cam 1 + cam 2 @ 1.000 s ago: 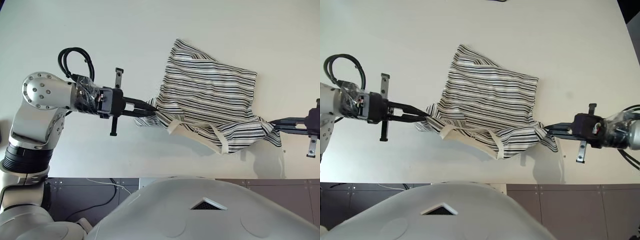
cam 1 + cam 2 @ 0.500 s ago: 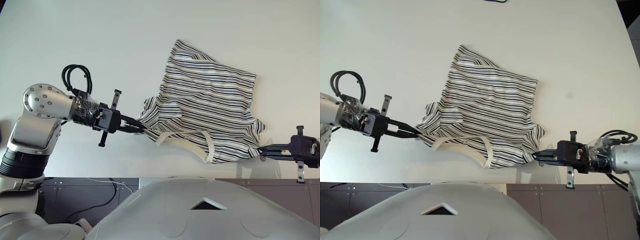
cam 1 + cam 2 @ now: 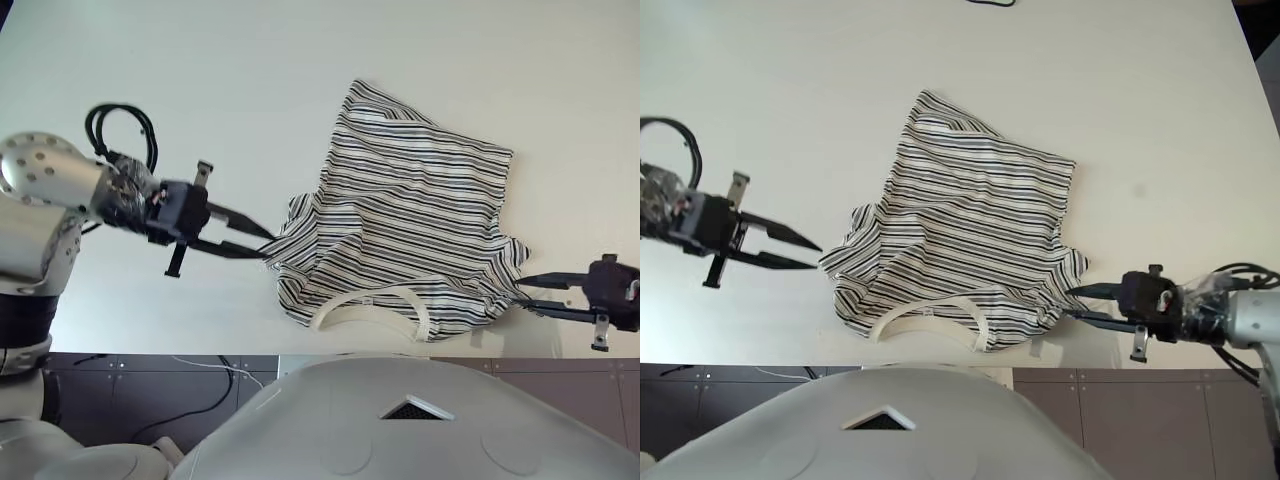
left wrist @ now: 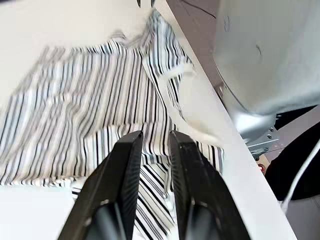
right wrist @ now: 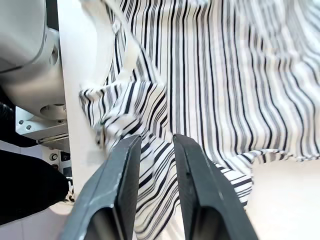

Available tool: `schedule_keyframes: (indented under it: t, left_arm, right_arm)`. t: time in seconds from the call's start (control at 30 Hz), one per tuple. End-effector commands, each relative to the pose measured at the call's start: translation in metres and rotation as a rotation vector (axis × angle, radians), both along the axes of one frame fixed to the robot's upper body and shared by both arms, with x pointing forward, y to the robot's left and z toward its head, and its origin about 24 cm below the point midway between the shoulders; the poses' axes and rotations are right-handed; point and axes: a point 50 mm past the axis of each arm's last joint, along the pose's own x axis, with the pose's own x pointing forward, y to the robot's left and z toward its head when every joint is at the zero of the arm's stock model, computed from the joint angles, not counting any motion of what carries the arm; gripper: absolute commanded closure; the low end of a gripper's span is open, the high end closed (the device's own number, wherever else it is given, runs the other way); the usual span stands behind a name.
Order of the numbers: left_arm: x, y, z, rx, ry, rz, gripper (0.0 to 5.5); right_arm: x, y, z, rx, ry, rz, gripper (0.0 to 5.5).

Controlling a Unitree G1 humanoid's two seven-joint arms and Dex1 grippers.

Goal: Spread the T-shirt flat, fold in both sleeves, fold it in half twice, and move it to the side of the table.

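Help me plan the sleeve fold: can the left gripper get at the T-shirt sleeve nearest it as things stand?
Probably yes. The left gripper is open, its tips right at the edge of the near sleeve of the T-shirt, with nothing in between.

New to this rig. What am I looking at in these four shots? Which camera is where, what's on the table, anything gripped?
It is a humanoid robot with two arms, each ending in a two-finger gripper. Two pictures come from a stereo camera on its head, looking down over the arms. The other two come from a camera on each wrist, looking along that arm's fingers. On the white table lies a striped T-shirt, roughly spread, collar toward the robot. The left gripper and the right gripper sit at opposite sleeve edges, both open. Nothing is held.
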Motion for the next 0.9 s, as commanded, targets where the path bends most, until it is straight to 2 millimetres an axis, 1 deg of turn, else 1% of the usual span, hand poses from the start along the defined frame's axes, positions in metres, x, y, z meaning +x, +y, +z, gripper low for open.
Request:
schedule_keyframes:
  t: [0.03, 0.07, 0.13, 0.2, 0.23, 0.3, 0.37, 0.4, 0.47, 0.53, 0.6, 0.7, 0.77, 0.8, 0.87, 0.9]
  left_arm:
    - [0.014, -0.031, -0.005, -0.038, -0.126, 0.044, 4.53]
    - [0.012, -0.035, -0.019, 0.014, -0.177, 0.027, 4.53]
    - [0.009, -0.043, -0.053, 0.111, -0.261, 0.005, 4.53]
    - [0.004, -0.046, -0.079, 0.171, -0.322, -0.026, 4.53]
    - [0.000, -0.044, -0.090, 0.195, -0.332, -0.043, 4.53]
    - [-0.009, -0.037, -0.110, 0.251, -0.332, -0.085, 4.53]
    - [-0.017, -0.026, -0.122, 0.303, -0.319, -0.131, 4.53]
    - [-0.020, -0.022, -0.125, 0.318, -0.309, -0.147, 4.53]
    - [-0.030, -0.009, -0.123, 0.334, -0.204, -0.161, 4.53]
    - [-0.040, 0.002, -0.119, 0.350, -0.106, -0.180, 4.53]
    - [-0.039, 0.009, -0.115, 0.379, -0.080, -0.197, 4.53]
    - [-0.032, 0.012, -0.113, 0.404, -0.085, -0.172, 4.53]
    - [-0.035, 0.016, -0.112, 0.424, -0.049, -0.188, 4.53]
    - [-0.036, 0.011, -0.104, 0.371, 0.007, -0.168, 4.53]
    - [-0.026, -0.009, -0.070, 0.185, 0.094, -0.118, 4.53]
    - [-0.023, -0.016, -0.059, 0.132, 0.118, -0.115, 4.53]
  right_arm:
    - [0.016, 0.001, 0.017, 0.038, -0.039, -0.013, 4.36]
    - [0.023, 0.000, 0.017, 0.027, -0.060, -0.021, 4.36]
    - [0.045, 0.000, 0.006, -0.059, -0.170, -0.065, 4.36]
    - [0.065, 0.007, -0.015, -0.133, -0.266, -0.080, 4.36]
    - [0.072, 0.013, -0.027, -0.161, -0.295, -0.068, 4.36]
    - [0.080, 0.028, -0.051, -0.182, -0.320, -0.045, 4.36]
    - [0.078, 0.045, -0.074, -0.187, -0.319, -0.009, 4.36]
    - [0.076, 0.050, -0.082, -0.185, -0.313, 0.001, 4.36]
    - [0.067, 0.053, -0.094, -0.185, -0.273, 0.027, 4.36]
    - [0.060, 0.054, -0.098, -0.192, -0.253, 0.067, 4.36]
    - [0.052, 0.056, -0.097, -0.184, -0.243, 0.080, 4.36]
    - [0.047, 0.058, -0.097, -0.174, -0.224, 0.091, 4.36]
    - [0.039, 0.058, -0.098, -0.179, -0.186, 0.120, 4.36]
    - [0.035, 0.058, -0.099, -0.185, -0.165, 0.146, 4.36]
    - [0.027, 0.059, -0.100, -0.197, -0.121, 0.187, 4.36]
    - [0.025, 0.059, -0.101, -0.200, -0.110, 0.196, 4.36]
